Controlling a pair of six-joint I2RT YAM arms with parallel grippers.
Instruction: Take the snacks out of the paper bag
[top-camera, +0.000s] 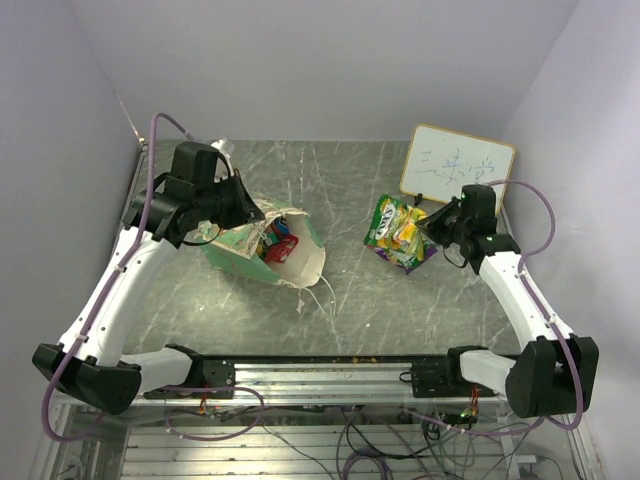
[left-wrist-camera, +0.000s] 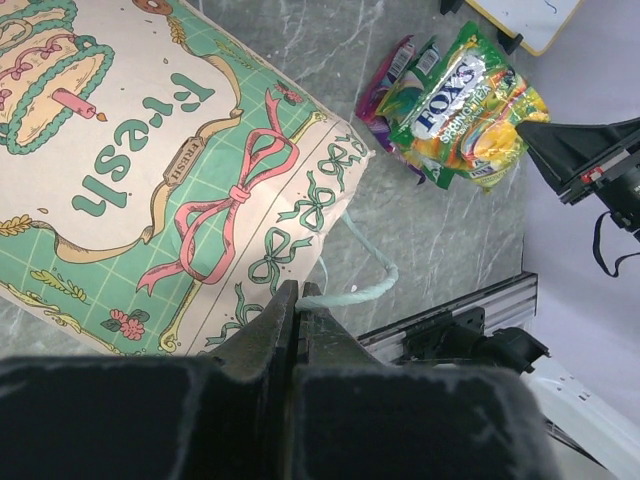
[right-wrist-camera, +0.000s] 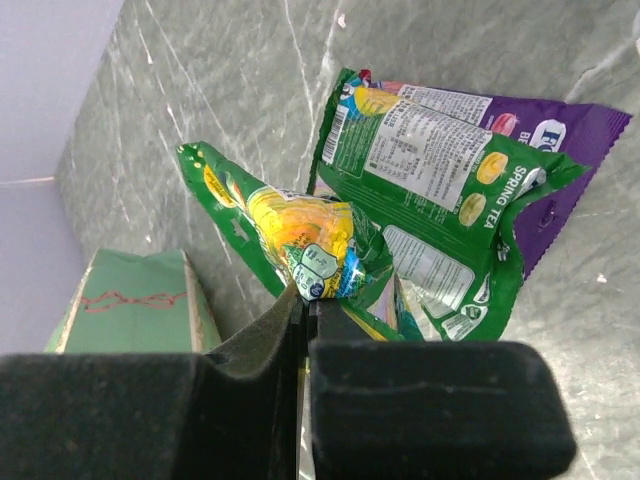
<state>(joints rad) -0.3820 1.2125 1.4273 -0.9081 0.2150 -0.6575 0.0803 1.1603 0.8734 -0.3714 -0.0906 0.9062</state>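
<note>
Green-yellow snack packet (right-wrist-camera: 300, 235) between the right tool's (right-wrist-camera: 304, 303) fingertips

Light even and diffuse, from overhead. Shadows on the bench (top-camera: 350, 190) are faint and soft-edged. Top view sharp, slight wide-angle stretch toward the corners. Wrist views: left claw (left-wrist-camera: 300, 305) and right claw (right-wrist-camera: 304, 300) fill the bottom edge as dark, blurred slabs. Paper bag (left-wrist-camera: 150, 180) print crisp. Snack packets (left-wrist-camera: 460, 100), upper right, show small glare patches.
</note>
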